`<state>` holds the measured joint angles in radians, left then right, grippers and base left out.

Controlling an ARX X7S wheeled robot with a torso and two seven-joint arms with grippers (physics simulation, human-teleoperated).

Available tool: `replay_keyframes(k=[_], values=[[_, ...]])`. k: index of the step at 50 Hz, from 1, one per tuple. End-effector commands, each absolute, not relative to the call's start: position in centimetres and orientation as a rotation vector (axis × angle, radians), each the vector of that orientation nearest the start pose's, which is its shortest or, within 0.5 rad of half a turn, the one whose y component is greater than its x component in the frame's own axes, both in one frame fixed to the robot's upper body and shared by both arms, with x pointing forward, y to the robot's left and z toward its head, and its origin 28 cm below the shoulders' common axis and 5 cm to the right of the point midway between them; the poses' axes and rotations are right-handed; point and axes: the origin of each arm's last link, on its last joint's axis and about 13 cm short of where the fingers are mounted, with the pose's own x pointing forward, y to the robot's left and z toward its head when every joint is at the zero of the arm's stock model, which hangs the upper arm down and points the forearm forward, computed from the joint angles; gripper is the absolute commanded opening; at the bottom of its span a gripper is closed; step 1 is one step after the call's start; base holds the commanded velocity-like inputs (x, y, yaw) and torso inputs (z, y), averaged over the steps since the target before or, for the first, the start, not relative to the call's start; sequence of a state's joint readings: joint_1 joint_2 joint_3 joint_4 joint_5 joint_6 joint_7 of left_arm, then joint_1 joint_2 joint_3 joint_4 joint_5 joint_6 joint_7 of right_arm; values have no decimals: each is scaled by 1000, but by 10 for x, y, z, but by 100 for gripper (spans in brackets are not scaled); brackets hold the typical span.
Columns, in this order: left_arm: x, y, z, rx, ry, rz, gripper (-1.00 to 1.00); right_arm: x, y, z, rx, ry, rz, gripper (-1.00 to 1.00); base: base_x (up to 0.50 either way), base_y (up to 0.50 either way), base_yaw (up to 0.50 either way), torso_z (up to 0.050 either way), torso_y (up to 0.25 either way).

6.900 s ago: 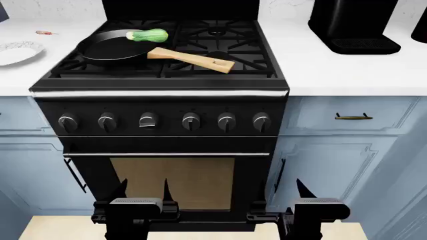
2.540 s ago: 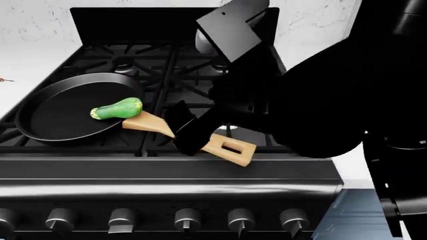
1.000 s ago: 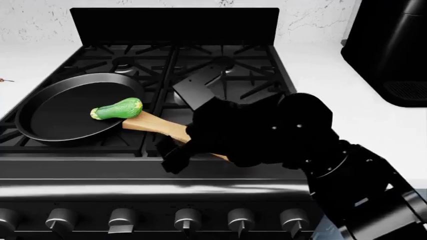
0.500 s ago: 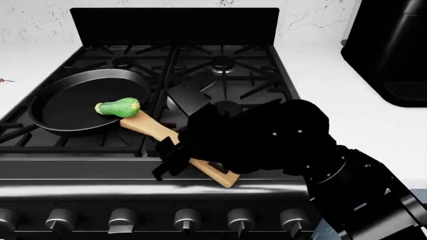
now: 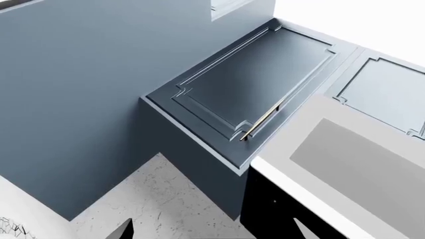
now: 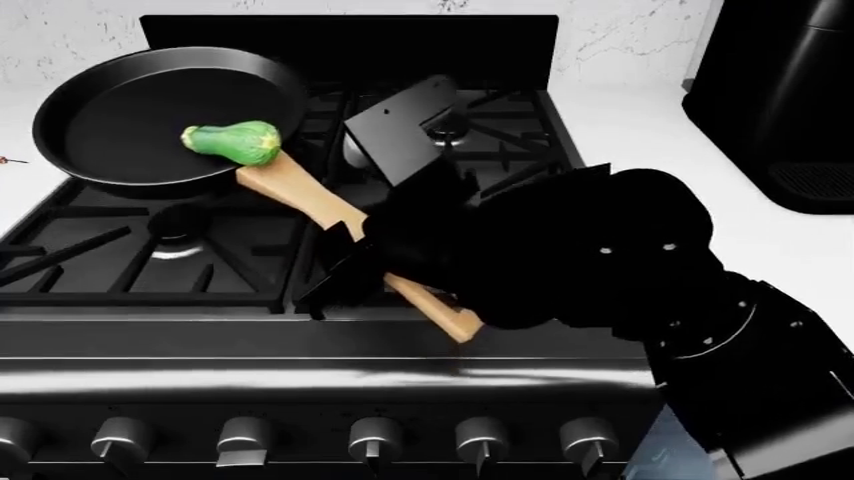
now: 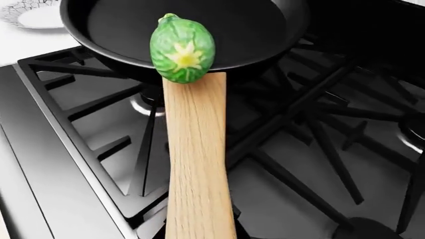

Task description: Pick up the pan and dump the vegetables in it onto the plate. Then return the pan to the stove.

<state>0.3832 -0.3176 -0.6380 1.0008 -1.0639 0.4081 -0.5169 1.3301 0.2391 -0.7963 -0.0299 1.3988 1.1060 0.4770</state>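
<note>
The black pan (image 6: 147, 110) is lifted above the back left burner of the stove (image 6: 160, 265), tilted slightly. The green zucchini (image 6: 236, 141) lies in it at the handle's root. My right gripper (image 6: 350, 278) is shut on the wooden handle (image 6: 314, 205) about halfway along. In the right wrist view the handle (image 7: 197, 164) runs from the gripper (image 7: 199, 233) to the pan (image 7: 219, 25), with the zucchini (image 7: 182, 48) on the rim. The plate (image 7: 30, 12) shows on the counter beyond the pan. My left gripper (image 5: 212, 234) is open and empty, facing cabinets.
A large black appliance (image 6: 787, 100) stands on the counter to the right of the stove. A tiny red-brown item (image 6: 11, 160) lies on the left counter. The stove's backguard (image 6: 400, 50) rises behind the burners. Knobs (image 6: 374, 440) line the front.
My right gripper came down onto the handle and closed on it. The pan has since risen off the grate and moved back and left, with the zucchini still in it.
</note>
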Motion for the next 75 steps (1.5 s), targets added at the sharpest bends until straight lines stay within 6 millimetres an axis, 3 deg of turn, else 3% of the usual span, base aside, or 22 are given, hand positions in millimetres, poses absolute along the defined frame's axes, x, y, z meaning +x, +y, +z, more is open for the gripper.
replay_keyframes(k=[1,20,75], values=[[79,298,217,-670,-1015,434,100,286,-12,301,-320,227,667,-100,0,0,0,0,0],[78,298,218,-670,-1017,433,100,283,-16,314,-407,148,580,-100,-1,0,0,0,2],[77,299,218,-675,-1026,436,100,287,-11,313,-453,123,537,-100,41,477,0,0,2]])
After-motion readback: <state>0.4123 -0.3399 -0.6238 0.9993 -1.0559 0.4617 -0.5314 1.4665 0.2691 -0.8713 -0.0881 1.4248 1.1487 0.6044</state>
